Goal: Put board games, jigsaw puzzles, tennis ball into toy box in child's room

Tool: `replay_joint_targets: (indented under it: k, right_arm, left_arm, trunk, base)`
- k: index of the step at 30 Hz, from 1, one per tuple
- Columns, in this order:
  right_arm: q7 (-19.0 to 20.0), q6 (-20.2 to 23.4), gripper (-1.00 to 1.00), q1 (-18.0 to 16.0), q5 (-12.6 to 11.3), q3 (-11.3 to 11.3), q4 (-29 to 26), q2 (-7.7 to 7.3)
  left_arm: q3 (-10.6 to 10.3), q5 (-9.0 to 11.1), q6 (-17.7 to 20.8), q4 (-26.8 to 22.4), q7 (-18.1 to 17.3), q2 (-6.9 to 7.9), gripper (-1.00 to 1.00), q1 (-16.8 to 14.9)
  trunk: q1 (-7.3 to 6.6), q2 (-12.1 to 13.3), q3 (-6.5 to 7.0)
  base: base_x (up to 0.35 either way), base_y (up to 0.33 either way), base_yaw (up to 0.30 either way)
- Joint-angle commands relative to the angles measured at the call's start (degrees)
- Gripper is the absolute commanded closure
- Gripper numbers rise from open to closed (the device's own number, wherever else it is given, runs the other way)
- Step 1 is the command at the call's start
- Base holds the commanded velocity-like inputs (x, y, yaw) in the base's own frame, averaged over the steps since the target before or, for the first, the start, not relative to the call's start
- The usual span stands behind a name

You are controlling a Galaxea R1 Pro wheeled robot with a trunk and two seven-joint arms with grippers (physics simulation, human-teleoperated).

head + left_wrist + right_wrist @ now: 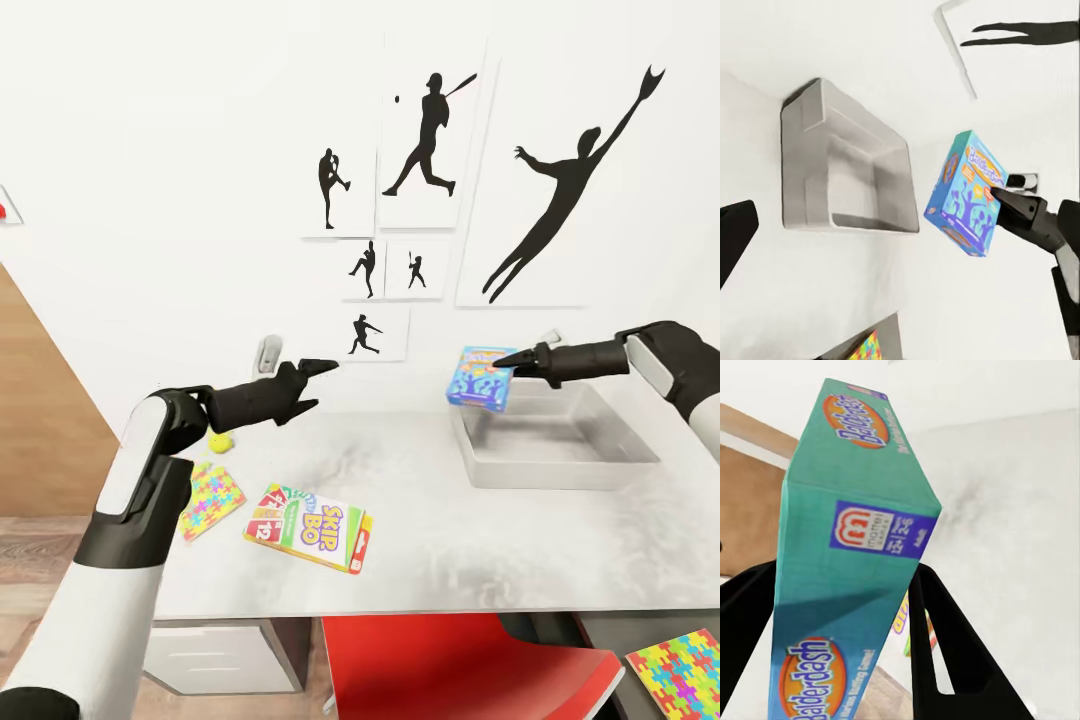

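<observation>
Blue board game [481, 376] held above the toy box [560, 465]
Right gripper [507, 360] clamped the game; left gripper [318, 385] hovered over the table [420, 560], jaws parted, empty

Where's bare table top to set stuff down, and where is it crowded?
Free: the table between the SKIP BO box and the toy box, plus its near edge. Crowded: the left end, with tennis ball, jigsaw puzzle and left gripper.

"SKIP BO" and "12" are printed on the white-green-red game box [309, 527]; "Balderdash" and "Mattel" are lettered on the blue game box [847, 555].
</observation>
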Motion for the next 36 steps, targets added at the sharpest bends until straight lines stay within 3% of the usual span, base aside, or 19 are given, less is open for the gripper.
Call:
replay_joint_targets:
  k: [1,9,12,16,24,29,36]
  right_arm:
    - [0.53,0.16,1.00,-0.14,-0.06,0.46,0.07,-0.16]
    - [3.90,-2.12,1.00,0.00,0.00,1.09,0.27,-3.22]
    - [8.05,-3.35,1.00,-0.09,0.22,1.25,0.30,-5.34]
    - [10.17,-4.55,1.00,-0.15,1.16,1.33,0.36,-6.59]
    - [11.21,-5.46,1.00,-0.24,2.10,1.35,0.81,-6.94]
    - [11.38,-5.62,1.00,-0.26,2.33,1.37,1.01,-6.90]
    - [11.33,-5.67,1.00,-0.30,2.99,1.37,1.08,-6.90]
  left_arm:
    - [-0.02,0.77,-0.02,0.42,0.40,0.02,-1.00,-0.76]
    - [-0.01,3.51,-0.09,3.38,-0.11,-0.26,-1.00,-3.79]
    - [-0.01,4.17,-0.11,3.94,0.29,-1.11,-1.00,-5.18]
    - [-0.01,4.52,-0.12,4.35,2.10,-2.08,-1.00,-6.79]
    - [0.04,6.05,-0.13,4.66,5.47,-4.03,-1.00,-9.08]
    - [0.05,8.20,-0.16,4.71,7.58,-4.46,-1.00,-10.01]
    - [0.06,9.24,-0.20,4.82,8.80,-4.82,-1.00,-11.16]
  trunk:
    - [0.04,-0.12,-0.13]
    - [0.04,-0.12,-0.13]
    - [0.04,-0.12,-0.13]
    - [0.04,-0.12,-0.13]
    - [0.04,-0.12,-0.26]
    - [0.04,-0.12,-0.61]
    - [0.04,-0.12,-1.20]
  base:
    - [0.000,0.000,0.000]
    - [0.000,0.000,0.000]
    - [0.000,0.000,0.000]
    - [0.000,0.000,0.000]
    - [0.000,0.000,0.000]
    - [0.000,0.000,0.000]
    - [0.000,0.000,0.000]
